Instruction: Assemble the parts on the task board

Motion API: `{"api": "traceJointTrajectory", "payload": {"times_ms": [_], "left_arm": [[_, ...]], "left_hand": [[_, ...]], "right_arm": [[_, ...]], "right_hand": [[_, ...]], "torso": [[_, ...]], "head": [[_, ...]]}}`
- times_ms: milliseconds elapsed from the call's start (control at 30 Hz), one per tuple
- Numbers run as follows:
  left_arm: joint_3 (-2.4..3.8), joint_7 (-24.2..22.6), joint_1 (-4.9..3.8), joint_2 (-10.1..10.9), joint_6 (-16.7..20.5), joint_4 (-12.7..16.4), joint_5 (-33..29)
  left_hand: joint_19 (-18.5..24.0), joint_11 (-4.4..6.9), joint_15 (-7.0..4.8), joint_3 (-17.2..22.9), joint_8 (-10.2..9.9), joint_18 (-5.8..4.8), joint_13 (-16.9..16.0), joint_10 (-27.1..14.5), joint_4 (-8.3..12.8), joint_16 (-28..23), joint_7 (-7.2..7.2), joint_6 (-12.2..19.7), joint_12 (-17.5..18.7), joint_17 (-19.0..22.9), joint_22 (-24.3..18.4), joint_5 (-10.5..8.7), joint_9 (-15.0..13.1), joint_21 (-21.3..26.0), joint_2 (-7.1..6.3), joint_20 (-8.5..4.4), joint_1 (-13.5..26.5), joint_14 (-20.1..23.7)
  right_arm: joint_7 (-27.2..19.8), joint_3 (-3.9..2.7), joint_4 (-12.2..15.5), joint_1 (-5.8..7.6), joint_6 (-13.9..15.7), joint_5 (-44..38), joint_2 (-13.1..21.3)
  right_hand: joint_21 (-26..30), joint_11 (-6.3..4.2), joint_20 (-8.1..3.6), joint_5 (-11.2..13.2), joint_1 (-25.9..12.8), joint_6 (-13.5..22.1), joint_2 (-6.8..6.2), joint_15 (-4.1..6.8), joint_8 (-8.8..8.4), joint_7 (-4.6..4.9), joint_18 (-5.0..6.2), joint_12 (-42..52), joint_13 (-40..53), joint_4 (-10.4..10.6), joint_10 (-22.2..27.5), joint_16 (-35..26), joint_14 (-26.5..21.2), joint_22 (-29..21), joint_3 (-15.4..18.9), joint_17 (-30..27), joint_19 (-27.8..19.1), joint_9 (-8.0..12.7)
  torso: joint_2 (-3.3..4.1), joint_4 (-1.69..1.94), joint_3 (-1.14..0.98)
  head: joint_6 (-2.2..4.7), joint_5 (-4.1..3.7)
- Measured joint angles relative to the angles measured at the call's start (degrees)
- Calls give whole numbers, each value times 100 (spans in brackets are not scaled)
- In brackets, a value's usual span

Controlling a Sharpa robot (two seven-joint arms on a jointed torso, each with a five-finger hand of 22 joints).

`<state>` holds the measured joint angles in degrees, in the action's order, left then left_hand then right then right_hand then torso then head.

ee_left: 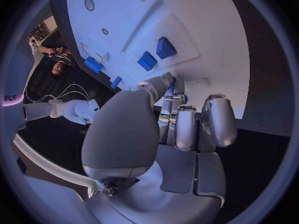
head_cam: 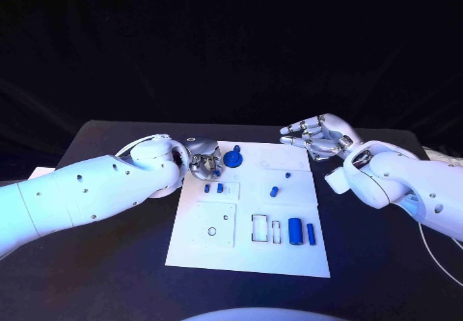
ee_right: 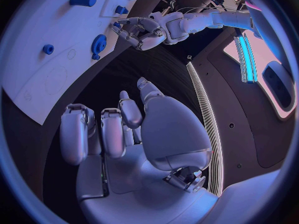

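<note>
Task board (head_cam: 203,247): white. Parts: blue, including gear (head_cam: 233,159) and cylinder (head_cam: 295,231). Table (head_cam: 386,267): black. Left hand (head_cam: 203,164) and right hand (head_cam: 314,136): silver.

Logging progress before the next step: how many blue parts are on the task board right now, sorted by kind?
blue gear: 1
long blue cylinders: 2
small blue pieces: 5
Total: 8 blue parts, as far as the head view shows.
</note>
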<state>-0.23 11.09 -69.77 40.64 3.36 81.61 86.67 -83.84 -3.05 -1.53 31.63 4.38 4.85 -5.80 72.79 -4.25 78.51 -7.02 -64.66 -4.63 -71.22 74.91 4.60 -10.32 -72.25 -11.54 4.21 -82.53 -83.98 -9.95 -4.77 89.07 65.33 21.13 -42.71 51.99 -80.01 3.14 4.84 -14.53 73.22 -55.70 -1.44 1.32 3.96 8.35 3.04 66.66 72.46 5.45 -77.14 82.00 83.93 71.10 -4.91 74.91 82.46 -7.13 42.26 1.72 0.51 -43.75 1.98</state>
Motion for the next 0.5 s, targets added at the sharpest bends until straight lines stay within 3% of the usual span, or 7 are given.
{"api": "traceJointTrajectory", "payload": {"times_ms": [333, 500], "left_arm": [[-4, 7, 5, -27, -22, -31, 2], [-8, 26, 12, -44, -54, -62, 2]], "left_hand": [[0, 0, 0, 0, 0, 0, 5, 0, 0, 0, 0, 0, 35, 9, 0, 0, 12, 0, -30, 0, 32, 0], [-16, -96, 24, 0, -45, 1, 31, -96, 0, 0, -85, 85, 86, 37, 0, 0, 53, 10, -45, 16, 106, 0]], "right_arm": [[0, 0, 0, 0, -5, 0, 0], [0, 0, 0, 0, -6, -1, 1]], "right_hand": [[0, 0, 0, 0, 0, 0, 0, 0, 0, 0, 0, 0, 0, 0, 0, 0, 0, 0, 0, 0, 0, 0], [0, 0, 0, 0, 0, 0, 0, 0, 0, 0, 0, 0, 0, 0, 0, 0, 0, 0, 0, 0, 0, 0]], "torso": [[0, -2, -2], [-2, -2, -3]], "head": [[-7, -5], [-9, -12]]}}
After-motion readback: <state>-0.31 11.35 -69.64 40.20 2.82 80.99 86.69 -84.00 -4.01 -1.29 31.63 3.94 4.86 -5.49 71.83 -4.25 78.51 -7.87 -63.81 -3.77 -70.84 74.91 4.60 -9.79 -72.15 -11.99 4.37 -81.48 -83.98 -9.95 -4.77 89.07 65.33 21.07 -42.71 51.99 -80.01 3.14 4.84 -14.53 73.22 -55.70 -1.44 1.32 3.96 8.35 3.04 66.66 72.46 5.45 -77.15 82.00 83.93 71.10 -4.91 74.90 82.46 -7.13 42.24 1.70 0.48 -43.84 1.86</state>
